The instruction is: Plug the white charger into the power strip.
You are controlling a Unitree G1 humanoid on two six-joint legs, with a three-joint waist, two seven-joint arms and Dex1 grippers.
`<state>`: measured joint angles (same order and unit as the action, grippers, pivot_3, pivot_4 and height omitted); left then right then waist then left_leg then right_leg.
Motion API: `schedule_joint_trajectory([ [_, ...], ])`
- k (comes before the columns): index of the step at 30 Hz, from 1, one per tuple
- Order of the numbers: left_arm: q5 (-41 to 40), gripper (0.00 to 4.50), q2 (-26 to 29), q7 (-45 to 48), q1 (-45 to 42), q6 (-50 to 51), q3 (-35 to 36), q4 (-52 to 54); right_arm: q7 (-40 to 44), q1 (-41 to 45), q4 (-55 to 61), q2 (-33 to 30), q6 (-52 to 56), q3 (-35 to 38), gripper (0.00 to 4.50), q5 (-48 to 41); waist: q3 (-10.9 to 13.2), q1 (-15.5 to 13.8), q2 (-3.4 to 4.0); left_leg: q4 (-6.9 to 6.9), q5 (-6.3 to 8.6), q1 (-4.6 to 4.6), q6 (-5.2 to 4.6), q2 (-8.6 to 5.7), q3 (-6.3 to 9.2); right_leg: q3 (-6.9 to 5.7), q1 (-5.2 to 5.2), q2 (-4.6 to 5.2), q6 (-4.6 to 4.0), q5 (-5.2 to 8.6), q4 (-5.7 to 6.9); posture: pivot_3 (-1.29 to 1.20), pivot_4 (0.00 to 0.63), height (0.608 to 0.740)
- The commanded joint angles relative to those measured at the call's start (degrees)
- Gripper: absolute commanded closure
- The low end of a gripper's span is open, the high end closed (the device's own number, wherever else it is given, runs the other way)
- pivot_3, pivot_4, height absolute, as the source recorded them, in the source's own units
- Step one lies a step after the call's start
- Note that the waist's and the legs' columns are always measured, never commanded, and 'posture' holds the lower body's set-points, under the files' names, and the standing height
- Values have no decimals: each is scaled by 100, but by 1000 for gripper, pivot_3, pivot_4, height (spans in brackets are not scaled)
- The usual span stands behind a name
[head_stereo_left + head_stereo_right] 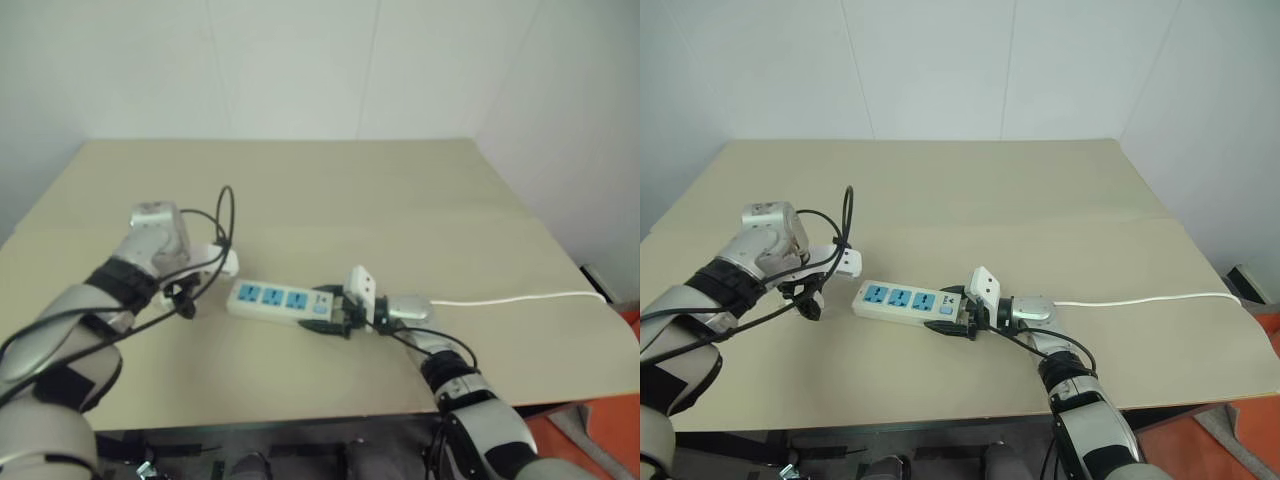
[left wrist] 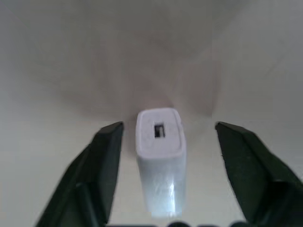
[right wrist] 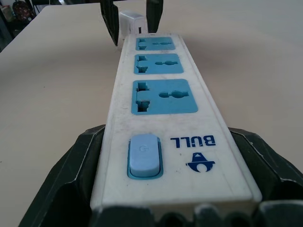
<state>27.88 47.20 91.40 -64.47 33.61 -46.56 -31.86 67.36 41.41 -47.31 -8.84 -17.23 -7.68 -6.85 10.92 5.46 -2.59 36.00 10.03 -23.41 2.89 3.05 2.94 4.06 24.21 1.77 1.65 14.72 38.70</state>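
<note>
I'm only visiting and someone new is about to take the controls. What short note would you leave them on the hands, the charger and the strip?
Left gripper: pointing down, fingers on either side of the white charger, gaps both sides, not gripping.
Right gripper: fingers against both sides of the power strip at its switch end, steadying it on the table.
Charger lies beyond the strip's far end.
Done: strip steadied.
Left: grasp charger, lift, plug in; all three blue sockets are free.

The left wrist is hiding the white charger [image 2: 159, 142] overhead; the power strip's [image 3: 161, 109] cable is running off the tabletop [image 1: 400, 190] edge.
</note>
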Motion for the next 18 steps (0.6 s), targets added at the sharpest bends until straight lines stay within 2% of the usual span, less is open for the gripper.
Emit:
schedule_joint_trajectory([
  [1,157,2530,47,38,7,18,217,149,-13,-54,132,-28,24,25,1066,-45,0,-3,0,0,0,1,0,-1,0,0,-1,0,0,0,0,0,150,740],
  [4,196,3495,98,85,63,27,283,271,-31,-61,132,-32,16,23,1066,-45,0,-3,0,1,0,1,0,-1,-1,0,-2,1,0,0,0,0,150,740],
  [11,65,3491,73,-27,-51,-41,763,401,-20,-45,106,-22,7,7,1066,-45,0,-4,0,2,0,1,0,-1,-1,0,-2,1,0,0,0,0,150,740],
  [15,-510,3491,-140,-813,-150,-306,1749,391,48,-35,96,-7,-2,-18,1066,-49,0,-13,0,3,0,0,0,0,1,-2,-3,1,0,0,0,0,150,740],
  [18,-1311,3491,-457,-2080,-27,-1069,3022,338,137,-17,60,12,-48,-45,1066,-51,0,-15,0,4,0,1,0,0,1,-2,-3,3,0,0,0,0,150,740],
])
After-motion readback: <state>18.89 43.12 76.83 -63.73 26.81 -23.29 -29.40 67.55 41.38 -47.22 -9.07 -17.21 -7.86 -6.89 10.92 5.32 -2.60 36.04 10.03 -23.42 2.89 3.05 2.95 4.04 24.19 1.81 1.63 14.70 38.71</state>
